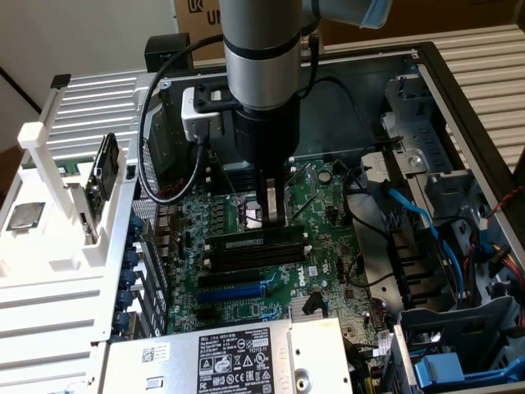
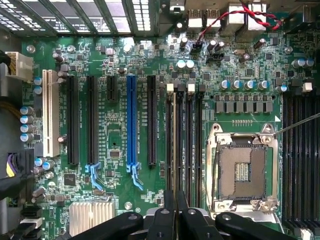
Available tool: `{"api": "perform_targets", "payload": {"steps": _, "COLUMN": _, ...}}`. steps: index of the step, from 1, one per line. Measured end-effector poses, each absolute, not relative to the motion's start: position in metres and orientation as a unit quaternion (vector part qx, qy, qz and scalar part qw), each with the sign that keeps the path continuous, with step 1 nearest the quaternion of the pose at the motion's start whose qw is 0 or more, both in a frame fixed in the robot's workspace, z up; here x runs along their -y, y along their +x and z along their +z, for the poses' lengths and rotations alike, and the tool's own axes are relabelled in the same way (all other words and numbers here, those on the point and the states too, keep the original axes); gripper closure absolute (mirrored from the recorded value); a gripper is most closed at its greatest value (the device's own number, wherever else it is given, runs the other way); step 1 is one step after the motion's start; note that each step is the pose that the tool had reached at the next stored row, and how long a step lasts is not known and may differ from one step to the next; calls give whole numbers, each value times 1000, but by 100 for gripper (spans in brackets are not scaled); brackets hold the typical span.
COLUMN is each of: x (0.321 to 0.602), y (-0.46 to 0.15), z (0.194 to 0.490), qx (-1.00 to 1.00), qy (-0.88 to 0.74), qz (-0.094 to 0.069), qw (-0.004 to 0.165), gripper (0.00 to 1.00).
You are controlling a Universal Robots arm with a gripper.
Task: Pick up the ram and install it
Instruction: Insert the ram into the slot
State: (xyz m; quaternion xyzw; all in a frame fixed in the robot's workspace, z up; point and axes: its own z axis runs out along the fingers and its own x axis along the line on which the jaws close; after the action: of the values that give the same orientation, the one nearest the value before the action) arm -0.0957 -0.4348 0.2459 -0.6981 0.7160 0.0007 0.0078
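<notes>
Robotics workshop: opened PC case (image 1: 461,92), bare motherboard (image 1: 246,297), cardboard boxes (image 1: 447,18) behind

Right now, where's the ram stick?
In the exterior view the ram stick stands on edge in the row of black memory slots, on the side nearest the empty processor socket, directly beneath the gripper.

The arm (image 1: 261,66) is cut off by the exterior view's upper edge. The far part of the motherboard (image 1: 238,300) is hidden behind the arm and the claw (image 1: 276,220), and the CPU socket (image 1: 248,215) is partly covered. Contact between the claw and the ram (image 1: 254,241) cannot be made out. Print on the power supply label (image 1: 238,361) is too small to be read.
</notes>
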Motion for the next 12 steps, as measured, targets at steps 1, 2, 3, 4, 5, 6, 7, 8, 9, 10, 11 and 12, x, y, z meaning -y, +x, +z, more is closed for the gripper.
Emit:
{"api": "perform_targets", "payload": {"steps": 1, "x": 435, "y": -96, "z": 246, "qx": -716, "qy": -698, "qz": 0, "qw": 8, "gripper": 88}}
{"api": "perform_targets", "payload": {"steps": 2, "x": 435, "y": -96, "z": 246, "qx": -716, "qy": -698, "qz": -1, "qw": 9, "gripper": 88}}
{"api": "perform_targets", "payload": {"steps": 3, "x": 435, "y": -96, "z": 245, "qx": -716, "qy": -698, "qz": -2, "qw": 10, "gripper": 88}}
{"api": "perform_targets", "payload": {"steps": 4, "x": 435, "y": -96, "z": 245, "qx": -716, "qy": -698, "qz": -3, "qw": 9, "gripper": 88}}
{"api": "perform_targets", "payload": {"steps": 5, "x": 435, "y": -96, "z": 245, "qx": -716, "qy": -698, "qz": -4, "qw": 9, "gripper": 88}}
{"api": "perform_targets", "payload": {"steps": 6, "x": 434, "y": -96, "z": 245, "qx": -716, "qy": -698, "qz": -5, "qw": 8, "gripper": 88}}
{"api": "perform_targets", "payload": {"steps": 7, "x": 433, "y": -97, "z": 245, "qx": -716, "qy": -698, "qz": -7, "qw": 6, "gripper": 88}}
{"api": "perform_targets", "payload": {"steps": 8, "x": 431, "y": -97, "z": 245, "qx": -716, "qy": -698, "qz": -8, "qw": 5, "gripper": 88}}
{"api": "perform_targets", "payload": {"steps": 9, "x": 430, "y": -97, "z": 245, "qx": -716, "qy": -698, "qz": -11, "qw": 4, "gripper": 88}}
{"api": "perform_targets", "payload": {"steps": 10, "x": 428, "y": -98, "z": 245, "qx": -716, "qy": -698, "qz": -13, "qw": 4, "gripper": 88}}
{"api": "perform_targets", "payload": {"steps": 11, "x": 428, "y": -99, "z": 245, "qx": -716, "qy": -698, "qz": -14, "qw": 4, "gripper": 88}}
{"api": "perform_targets", "payload": {"steps": 12, "x": 428, "y": -100, "z": 245, "qx": -716, "qy": -698, "qz": -15, "qw": 4, "gripper": 88}}
